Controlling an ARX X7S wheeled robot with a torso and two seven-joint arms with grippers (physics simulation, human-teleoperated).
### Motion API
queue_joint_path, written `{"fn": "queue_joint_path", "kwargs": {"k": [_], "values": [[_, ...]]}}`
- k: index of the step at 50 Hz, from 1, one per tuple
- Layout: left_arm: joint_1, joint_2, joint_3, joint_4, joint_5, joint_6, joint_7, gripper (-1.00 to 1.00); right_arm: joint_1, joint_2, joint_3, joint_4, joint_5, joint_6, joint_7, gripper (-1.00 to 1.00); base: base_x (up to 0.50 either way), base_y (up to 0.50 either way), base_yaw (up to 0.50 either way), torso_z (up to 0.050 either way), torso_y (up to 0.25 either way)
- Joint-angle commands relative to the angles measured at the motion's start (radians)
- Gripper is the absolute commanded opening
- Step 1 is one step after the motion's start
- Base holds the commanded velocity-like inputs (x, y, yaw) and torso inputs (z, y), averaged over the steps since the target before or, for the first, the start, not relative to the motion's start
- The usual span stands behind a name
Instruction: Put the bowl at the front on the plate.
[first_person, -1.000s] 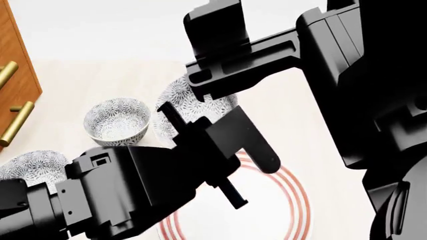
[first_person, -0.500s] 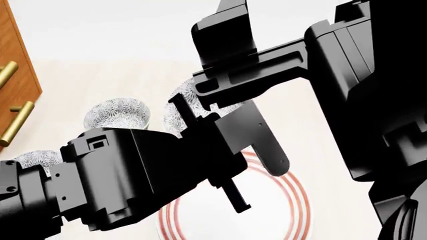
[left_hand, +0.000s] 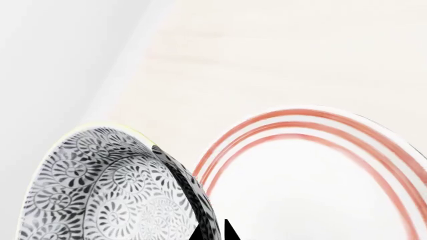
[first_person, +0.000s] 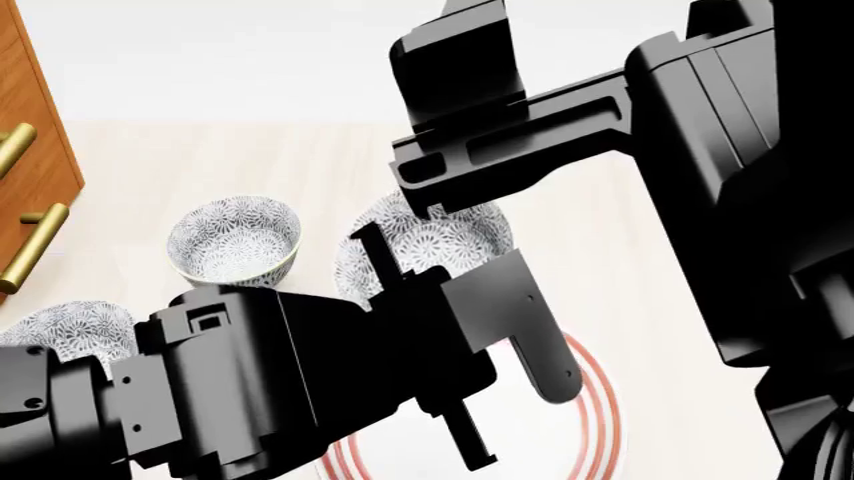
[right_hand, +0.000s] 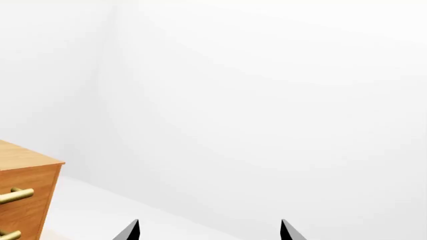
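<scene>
Left wrist view: the left claw grips the bowl by its rim, just beside the plate.

Seen from the head, the bowl hangs just beyond the plate's far edge, so the carry runs from there inward over the red rings. Bowl: small, round, glossy, flower-patterned; plate: wide, shallow, smooth. Two like bowls sit on the pale counter further from the plate. The right claw is spread, empty, raised.

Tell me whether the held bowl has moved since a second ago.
Yes. The bowl, gripped by the left gripper, has shifted right, away from the standing bowl and towards the plate.
</scene>
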Motion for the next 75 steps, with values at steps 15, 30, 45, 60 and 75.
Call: {"fn": "queue_joint_path", "kwargs": {"k": [15, 30, 45, 60, 75], "values": [[0.015, 0.001, -0.006, 0.045, 0.09, -0.084, 0.083, -1.0, -0.034, 0.02, 0.008, -0.012, -0.026, -0.019, -0.026, 1.0, 0.0, 0.0, 0.0, 0.0, 0.001], [0.016, 0.001, -0.007, 0.059, 0.112, -0.107, 0.123, -1.0, -0.049, 0.036, 0.012, -0.026, -0.017, -0.029, -0.02, 1.0, 0.0, 0.0, 0.0, 0.0, 0.0], [0.033, 0.001, -0.007, 0.077, 0.12, -0.097, 0.166, -1.0, -0.074, 0.048, 0.019, -0.031, -0.029, -0.043, -0.025, 1.0, 0.0, 0.0, 0.0, 0.0, 0.001], [0.054, 0.001, -0.007, 0.118, 0.138, -0.096, 0.18, -1.0, -0.074, 0.054, 0.019, -0.032, -0.03, -0.049, -0.029, 1.0, 0.0, 0.0, 0.0, 0.0, 0.001], [0.081, 0.001, -0.007, 0.135, 0.136, -0.087, 0.165, -1.0, -0.091, 0.055, 0.022, -0.035, -0.053, -0.061, -0.05, 1.0, 0.0, 0.0, 0.0, 0.0, 0.0]]}}
